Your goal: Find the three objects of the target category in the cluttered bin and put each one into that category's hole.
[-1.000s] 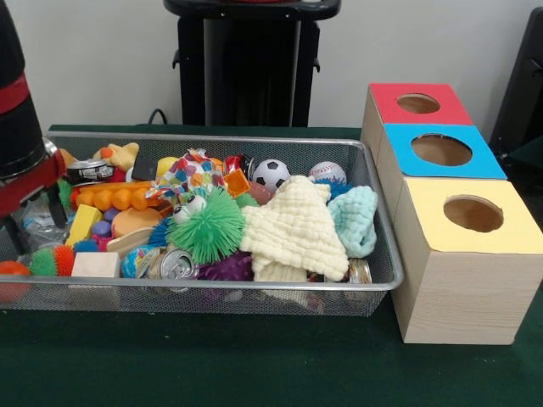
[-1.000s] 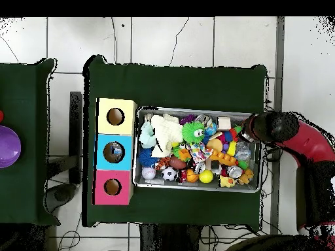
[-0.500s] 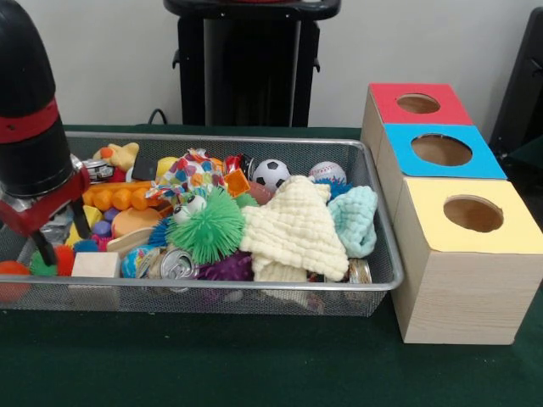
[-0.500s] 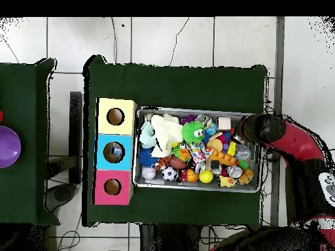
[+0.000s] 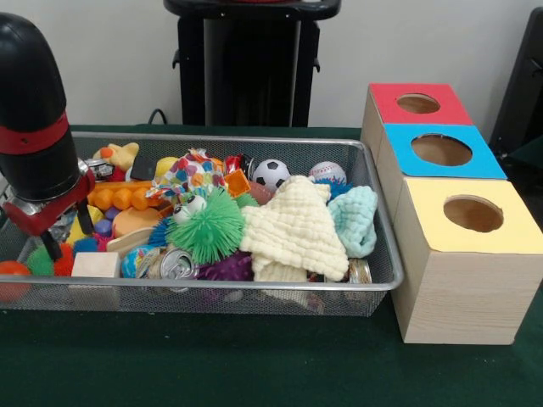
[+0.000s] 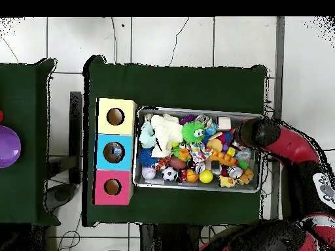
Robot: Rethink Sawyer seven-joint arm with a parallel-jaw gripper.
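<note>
A: We had the gripper (image 5: 58,227) over the bin's (image 5: 373,280) end away from the boxes; fingers (image 5: 49,244) apart, nothing held.

B: Risk? We couldn't tell the target category. If balls: soccer ball (image 5: 271,174) and baseball (image 5: 327,172) sat by the back rim, toward the boxes.

A: Fingers could snag the mesh wall or the spiky orange-green ball (image 5: 47,261) below, w/ clutter shifting.

B: Yellow cloth (image 5: 294,229) may hide items. Red hole (image 5: 418,103), blue hole (image 5: 441,150), yellow hole (image 5: 473,214) stood open.

Gripper (image 5: 66,222) hangs over the mesh bin's (image 5: 254,292) left end, fingers apart above cluttered toys.
</note>
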